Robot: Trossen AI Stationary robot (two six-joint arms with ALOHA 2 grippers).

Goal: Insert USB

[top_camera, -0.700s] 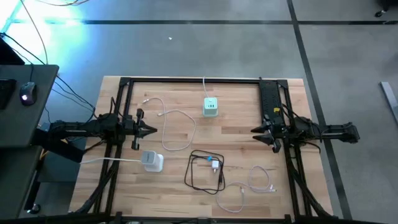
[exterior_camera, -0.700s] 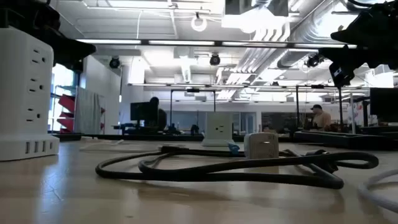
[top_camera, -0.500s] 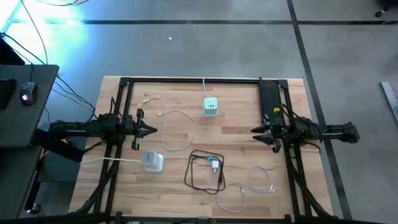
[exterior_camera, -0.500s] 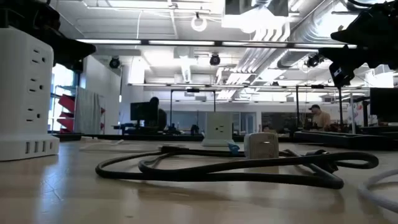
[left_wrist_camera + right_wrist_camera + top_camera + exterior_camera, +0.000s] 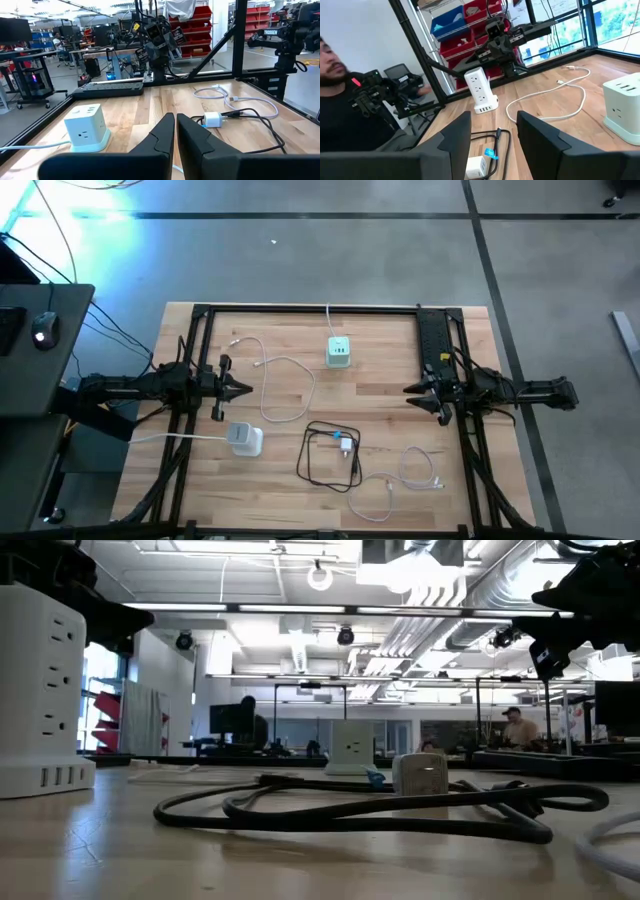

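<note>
My left claw (image 5: 245, 389) hovers level, pinched narrow and empty; my right claw (image 5: 408, 390) faces it, partly open. The white USB cable (image 5: 412, 477) lies curled below my right claw, its plug direction unclear.

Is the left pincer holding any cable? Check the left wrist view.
No. The left pincer is shut on nothing, above the table, with the cables lying farther off.

Two matte black jointed arms, black cables along links; left tool (image 5: 175, 131) and right tool (image 5: 492, 131): smooth, black, wedge-shaped fingers.
</note>
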